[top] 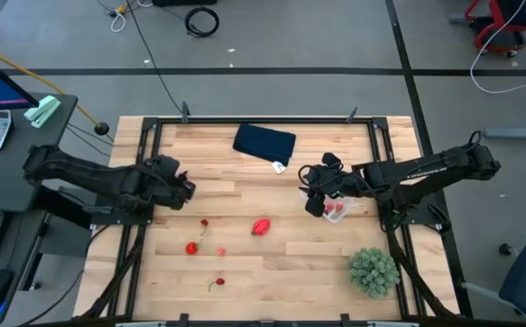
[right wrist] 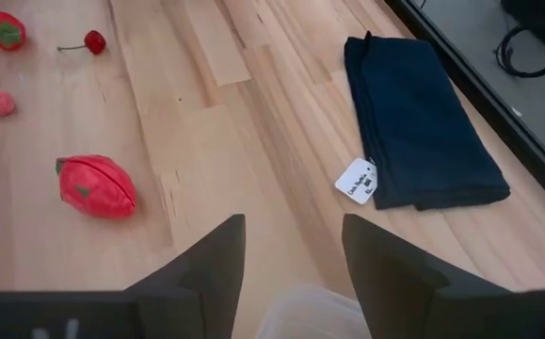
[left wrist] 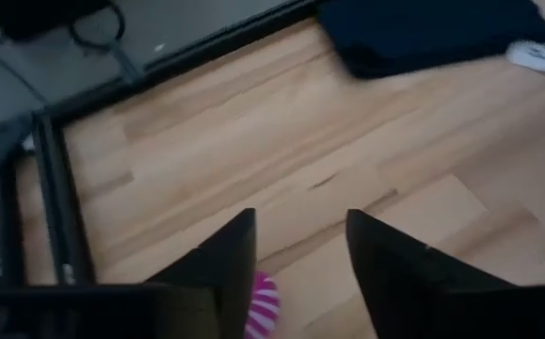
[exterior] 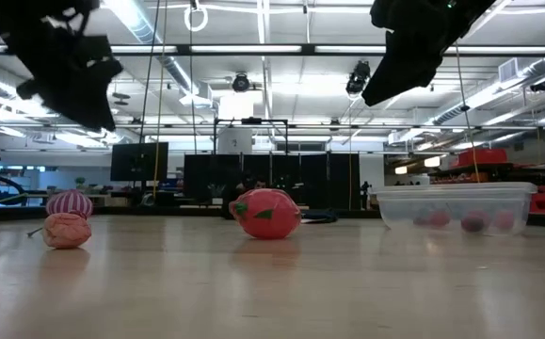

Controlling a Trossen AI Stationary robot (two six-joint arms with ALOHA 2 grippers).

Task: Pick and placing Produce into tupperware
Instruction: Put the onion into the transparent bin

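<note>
**Both arms raised over the table, fingers apart, nothing held**

High view: the left gripper hangs over the left half of the wooden table. The right gripper sits at the near-left edge of the tupperware, which holds a few red and pink pieces. Loose produce lies between the arms: a large red piece, a red one, a small pink one and two stemmed cherries. A navy cloth lies at the far edge, and a green plant stands at the near right.

Low view: both arms are well above the tabletop. The red piece sits mid-table, with a pink piece and a striped one to its left. The clear container shows blurred pieces inside.

Left wrist view: the gripper has its fingers spread with nothing between them; a pink-striped piece shows below, by one finger.

Right wrist view: the gripper is likewise spread and empty, above the container's rim. Beyond lie the red piece, a cherry, the cloth and its white tag.
</note>
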